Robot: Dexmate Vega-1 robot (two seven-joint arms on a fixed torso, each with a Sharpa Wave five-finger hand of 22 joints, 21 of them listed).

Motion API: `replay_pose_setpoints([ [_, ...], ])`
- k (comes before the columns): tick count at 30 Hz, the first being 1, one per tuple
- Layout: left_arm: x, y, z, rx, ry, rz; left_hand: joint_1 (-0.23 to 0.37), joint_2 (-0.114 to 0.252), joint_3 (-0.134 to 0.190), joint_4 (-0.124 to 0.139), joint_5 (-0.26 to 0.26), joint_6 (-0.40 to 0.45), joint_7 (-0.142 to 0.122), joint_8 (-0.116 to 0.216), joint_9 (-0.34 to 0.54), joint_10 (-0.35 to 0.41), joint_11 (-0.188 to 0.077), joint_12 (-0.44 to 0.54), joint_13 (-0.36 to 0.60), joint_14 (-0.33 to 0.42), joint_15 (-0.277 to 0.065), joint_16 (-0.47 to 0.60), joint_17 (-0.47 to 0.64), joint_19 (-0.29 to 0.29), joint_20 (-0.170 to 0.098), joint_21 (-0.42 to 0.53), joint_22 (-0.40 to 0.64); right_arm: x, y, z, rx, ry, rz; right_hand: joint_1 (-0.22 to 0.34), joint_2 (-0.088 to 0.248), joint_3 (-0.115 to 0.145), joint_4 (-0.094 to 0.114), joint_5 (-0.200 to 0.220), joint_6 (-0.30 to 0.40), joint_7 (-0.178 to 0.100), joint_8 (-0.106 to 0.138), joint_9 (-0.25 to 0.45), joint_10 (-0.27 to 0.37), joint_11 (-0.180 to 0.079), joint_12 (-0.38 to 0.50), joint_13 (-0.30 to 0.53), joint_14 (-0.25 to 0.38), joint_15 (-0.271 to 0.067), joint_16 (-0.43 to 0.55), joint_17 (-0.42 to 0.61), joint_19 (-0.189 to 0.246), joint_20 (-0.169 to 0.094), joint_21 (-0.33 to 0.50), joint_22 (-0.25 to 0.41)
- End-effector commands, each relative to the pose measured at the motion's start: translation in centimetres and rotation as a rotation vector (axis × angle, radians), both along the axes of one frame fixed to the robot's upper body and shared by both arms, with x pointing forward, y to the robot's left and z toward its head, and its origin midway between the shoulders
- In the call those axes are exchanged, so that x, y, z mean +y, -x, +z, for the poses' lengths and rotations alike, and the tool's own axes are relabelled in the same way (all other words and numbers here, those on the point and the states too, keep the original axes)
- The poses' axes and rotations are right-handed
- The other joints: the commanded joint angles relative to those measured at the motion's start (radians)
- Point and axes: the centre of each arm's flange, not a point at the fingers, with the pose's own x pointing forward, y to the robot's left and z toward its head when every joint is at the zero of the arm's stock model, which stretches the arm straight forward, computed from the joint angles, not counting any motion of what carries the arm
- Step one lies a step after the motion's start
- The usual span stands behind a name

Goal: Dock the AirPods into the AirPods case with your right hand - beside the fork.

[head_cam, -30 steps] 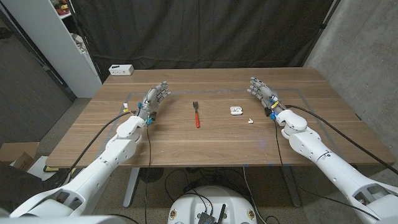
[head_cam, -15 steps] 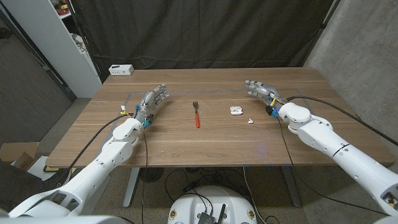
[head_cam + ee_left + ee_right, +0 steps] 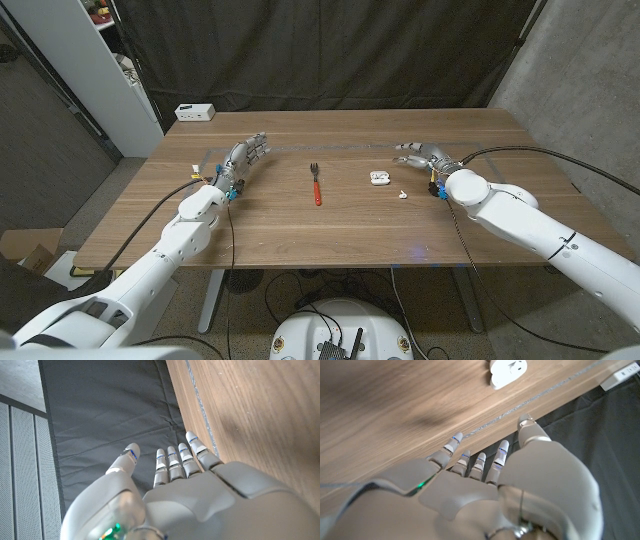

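Since the earlier frames, both arms have moved while the things on the table have stayed where they were: the left arm has drawn a little toward the table's left side, and the right arm has swung its elbow outward, so that the right hand now points inward toward the case instead of away from the robot. Going from left to right, the left hand is over the table's left part, holding nothing, with its fingers nearly straight and only slightly apart; the left wrist view shows them reaching toward the far edge. Next comes the fork with its red handle, lying near the middle of the table. To its right sits the case, white and apparently with its lid up, though it is too small to be sure. Just beside it, toward the robot, lies one small white earbud; I cannot tell whether a second one is already in the case. Further right, the right hand hovers near the case, fingers spread and gripping nothing. In my judgement the task is at its very beginning: nothing is picked up yet, and the reach, the pinch on the earbud and the docking all remain.
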Motion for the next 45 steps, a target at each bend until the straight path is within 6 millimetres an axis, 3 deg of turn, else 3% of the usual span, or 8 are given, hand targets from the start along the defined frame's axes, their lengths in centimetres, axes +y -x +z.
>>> replay_pose_setpoints([
  [1, 0.0, -0.9, 1.0, -0.012, -0.026, -0.013, 0.011, 0.004, 0.002, 0.000, 0.007, 0.018, 0.000, 0.010, 0.006, 0.011, -0.002, 0.009, 0.001, 0.005, -0.001, 0.002, 0.003, -0.001, 0.000, -0.001, 0.003, -0.5, 3.4, -1.6, 0.036, 0.244, -0.247, 0.028, -0.001, 0.004, 0.007, 0.003, 0.031, 0.002, 0.009, 0.009, -0.025, -0.009, 0.005, 0.002, -0.054, -0.054, -0.003, 0.004, -0.044, 0.016, -0.035, 0.003],
  [6, 0.0, -1.2, 1.3, -0.006, -0.038, -0.017, 0.013, 0.004, 0.002, -0.002, 0.008, 0.021, -0.003, 0.010, 0.006, 0.011, -0.002, 0.009, 0.001, 0.004, -0.002, 0.002, 0.003, -0.003, 0.000, -0.003, 0.003, -0.7, 5.0, -1.0, 0.074, 0.338, -0.278, 0.043, -0.006, 0.004, 0.008, 0.004, 0.048, 0.002, 0.010, 0.009, -0.044, 0.004, 0.001, -0.004, -0.083, -0.019, 0.000, 0.002, -0.072, 0.037, -0.053, 0.003],
  [13, -0.5, -1.7, 1.5, -0.008, -0.047, -0.032, 0.014, 0.004, 0.001, -0.003, 0.008, 0.024, -0.004, 0.010, 0.007, 0.013, -0.004, 0.010, 0.002, 0.003, -0.001, 0.001, 0.002, -0.006, 0.002, -0.006, 0.003, -0.9, 6.3, -1.6, 0.110, 0.385, -0.309, 0.056, -0.006, 0.007, 0.009, 0.005, 0.083, 0.003, 0.019, 0.009, -0.050, -0.001, 0.003, -0.010, -0.099, -0.023, 0.002, 0.001, -0.080, 0.040, -0.058, 0.002],
  [21, -1.0, -1.7, 1.2, -0.007, -0.042, -0.032, 0.015, 0.006, 0.001, -0.003, 0.008, 0.031, -0.004, 0.011, 0.008, 0.014, -0.003, 0.011, 0.002, 0.004, -0.002, 0.001, 0.003, -0.006, 0.003, -0.008, 0.003, -0.5, 5.4, -3.5, 0.105, 0.395, -0.318, 0.072, -0.007, 0.010, 0.008, 0.006, 0.135, 0.002, 0.034, 0.010, -0.037, -0.005, 0.009, -0.016, -0.099, -0.028, 0.008, -0.001, -0.079, 0.034, -0.059, 0.002],
  [29, -1.5, -1.7, 1.3, -0.012, -0.047, -0.031, 0.016, 0.006, 0.000, -0.003, 0.008, 0.035, -0.005, 0.012, 0.009, 0.014, -0.004, 0.012, 0.002, 0.003, -0.003, 0.001, 0.003, -0.006, 0.005, -0.009, 0.004, -0.3, 4.5, -5.3, 0.078, 0.426, -0.314, 0.096, -0.015, 0.013, 0.002, 0.007, 0.137, 0.001, 0.028, 0.007, -0.058, -0.009, 0.003, -0.020, -0.117, -0.043, 0.006, -0.001, -0.079, 0.018, -0.060, 0.002],
  [45, -1.8, -0.8, 0.6, -0.014, -0.034, -0.021, 0.016, 0.009, 0.000, -0.002, 0.008, 0.041, -0.005, 0.011, 0.010, 0.019, -0.004, 0.014, 0.003, 0.004, -0.007, 0.001, 0.003, -0.005, 0.005, -0.013, 0.004, 0.5, 2.8, -6.6, 0.022, 0.404, -0.279, 0.148, -0.013, 0.020, 0.007, 0.009, 0.220, 0.001, 0.043, 0.003, 0.006, -0.027, 0.026, -0.029, -0.064, -0.082, 0.026, -0.003, -0.041, -0.027, -0.052, 0.001],
])
